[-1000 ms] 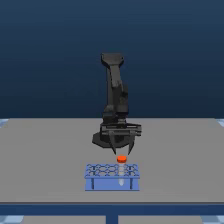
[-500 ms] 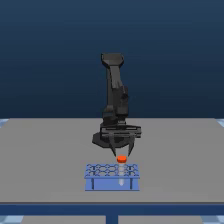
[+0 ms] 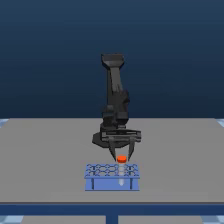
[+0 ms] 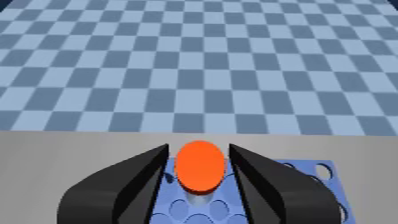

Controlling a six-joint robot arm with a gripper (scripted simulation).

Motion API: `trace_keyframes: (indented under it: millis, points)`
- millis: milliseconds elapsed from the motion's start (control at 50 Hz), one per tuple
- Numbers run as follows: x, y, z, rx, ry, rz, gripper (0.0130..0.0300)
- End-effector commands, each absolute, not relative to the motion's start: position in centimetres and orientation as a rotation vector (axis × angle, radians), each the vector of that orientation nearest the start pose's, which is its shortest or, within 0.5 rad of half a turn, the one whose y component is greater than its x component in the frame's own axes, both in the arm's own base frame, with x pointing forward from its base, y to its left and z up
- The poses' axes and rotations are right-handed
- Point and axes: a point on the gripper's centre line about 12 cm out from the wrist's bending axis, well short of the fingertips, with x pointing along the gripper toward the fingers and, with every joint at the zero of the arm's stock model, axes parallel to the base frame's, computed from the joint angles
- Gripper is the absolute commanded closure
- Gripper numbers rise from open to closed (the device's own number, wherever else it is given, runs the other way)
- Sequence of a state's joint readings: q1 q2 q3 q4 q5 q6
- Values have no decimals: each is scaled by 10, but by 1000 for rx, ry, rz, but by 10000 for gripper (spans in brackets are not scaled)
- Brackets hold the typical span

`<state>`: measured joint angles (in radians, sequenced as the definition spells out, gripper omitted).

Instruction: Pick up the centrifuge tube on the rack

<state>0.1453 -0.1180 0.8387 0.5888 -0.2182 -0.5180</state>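
The rack (image 3: 111, 177) sits at the table's (image 3: 45, 160) near edge, the centrifuge tube (image 3: 121, 160) upright in it. The hand (image 3: 121, 155) brackets the orange cap, fingers (image 4: 133, 182) close alongside; whether they grip is unclear. An off-centre pinch could let it slip or tip the rack.

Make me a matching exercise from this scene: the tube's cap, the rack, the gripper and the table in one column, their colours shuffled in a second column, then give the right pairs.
Things:
1. cap of the centrifuge tube
2. rack
3. gripper
4. table

Colours:
A. light blue
B. grey
C. orange-red
D. black

Pairs: 1-C, 2-A, 3-D, 4-B
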Motion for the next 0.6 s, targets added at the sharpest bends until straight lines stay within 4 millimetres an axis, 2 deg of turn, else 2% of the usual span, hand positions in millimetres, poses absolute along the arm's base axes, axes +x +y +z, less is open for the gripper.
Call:
trace_keyframes:
  millis: [20, 600]
  points:
    - [349, 36, 171, 0, 524, 0, 130]
    - [349, 36, 164, 0, 524, 0, 130]
